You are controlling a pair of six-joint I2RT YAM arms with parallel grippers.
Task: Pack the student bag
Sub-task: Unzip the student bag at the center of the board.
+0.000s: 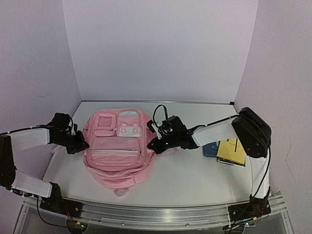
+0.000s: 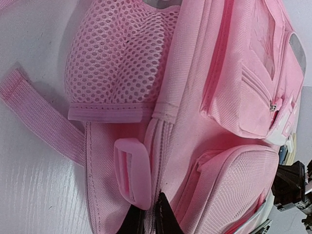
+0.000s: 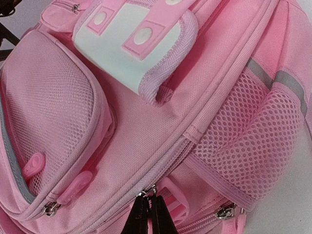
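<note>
While both arms reach inward, the student bag (image 1: 118, 146), a large soft pink fabric backpack with pale grey-green trim, lies flat with its front pockets up, left of centre on the white table (image 1: 190, 175). At the bag's nine o'clock edge the left gripper (image 1: 83, 145) touches its side, jaws closed together on the zip line beside a pink plastic loop pull (image 2: 131, 170). At three o'clock the right gripper (image 1: 152, 145) meets the opposite side, jaws likewise pressed together at a metal zip slider (image 3: 152, 189). Whether either pinches a pull cannot be told. Farther toward three o'clock a flat yellow book (image 1: 232, 152) lies beside a flat blue object (image 1: 210, 149).
</note>
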